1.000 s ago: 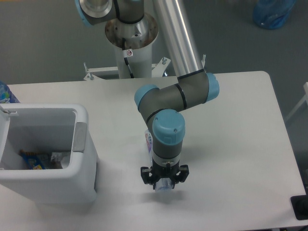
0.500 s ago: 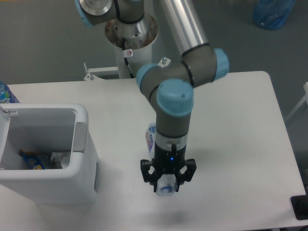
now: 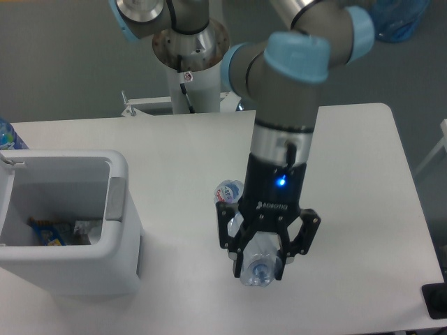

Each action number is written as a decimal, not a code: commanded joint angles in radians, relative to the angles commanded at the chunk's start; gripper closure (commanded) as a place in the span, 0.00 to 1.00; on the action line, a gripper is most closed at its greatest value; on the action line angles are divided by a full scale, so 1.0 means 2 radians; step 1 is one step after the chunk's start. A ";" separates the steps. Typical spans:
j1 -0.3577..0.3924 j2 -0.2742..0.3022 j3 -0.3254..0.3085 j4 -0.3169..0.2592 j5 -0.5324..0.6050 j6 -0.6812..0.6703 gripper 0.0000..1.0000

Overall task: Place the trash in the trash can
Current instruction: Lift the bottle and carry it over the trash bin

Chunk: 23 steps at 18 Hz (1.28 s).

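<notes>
bottle (image 3: 255,262): 1 | trash can (image 3: 119,209): 1 | gripper (image 3: 265,252): 1 | arm (image 3: 290,91): 1 | table (image 3: 349,174): 1 | items inside the can (image 3: 59,232): number not clear

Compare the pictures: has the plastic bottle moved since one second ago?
Yes. Held in the hand, the bottle has risen toward the camera and shifted slightly right, away from the white bin.

Even overhead light, soft shadows (slightly grainy)

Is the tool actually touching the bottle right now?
Touching. The fixed camera shows the tool with its fingers closed on both sides of the clear bottle, which hangs between them, raised off the table.
</notes>
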 joint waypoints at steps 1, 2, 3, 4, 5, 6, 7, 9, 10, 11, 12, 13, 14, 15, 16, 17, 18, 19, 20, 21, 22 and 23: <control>-0.002 0.005 0.003 0.004 0.000 -0.016 0.63; -0.004 0.006 0.005 0.011 0.000 -0.028 0.63; -0.011 0.007 0.005 0.016 0.000 -0.038 0.63; -0.018 0.007 0.005 0.017 0.001 -0.043 0.63; -0.021 0.012 0.005 0.017 0.001 -0.045 0.63; -0.024 0.017 0.003 0.017 0.001 -0.047 0.63; -0.032 0.019 0.003 0.017 0.001 -0.048 0.63; -0.044 0.027 -0.002 0.017 0.001 -0.049 0.63; -0.048 0.031 -0.005 0.017 0.002 -0.049 0.63; -0.056 0.031 -0.005 0.017 0.001 -0.049 0.63; -0.064 0.031 -0.005 0.017 0.001 -0.049 0.63; -0.069 0.032 -0.005 0.017 0.001 -0.049 0.63; -0.077 0.032 -0.005 0.017 0.001 -0.049 0.63; -0.085 0.032 -0.005 0.017 0.001 -0.050 0.63; -0.090 0.031 -0.006 0.017 0.001 -0.052 0.63; -0.095 0.031 -0.006 0.017 0.001 -0.054 0.63; -0.103 0.029 -0.007 0.017 0.001 -0.054 0.63; -0.113 0.028 -0.008 0.017 0.001 -0.054 0.63; -0.121 0.027 -0.011 0.017 0.001 -0.054 0.63; -0.127 0.027 -0.013 0.017 0.001 -0.054 0.63; -0.130 0.026 -0.014 0.017 0.001 -0.054 0.63; -0.136 0.025 -0.015 0.017 0.001 -0.054 0.63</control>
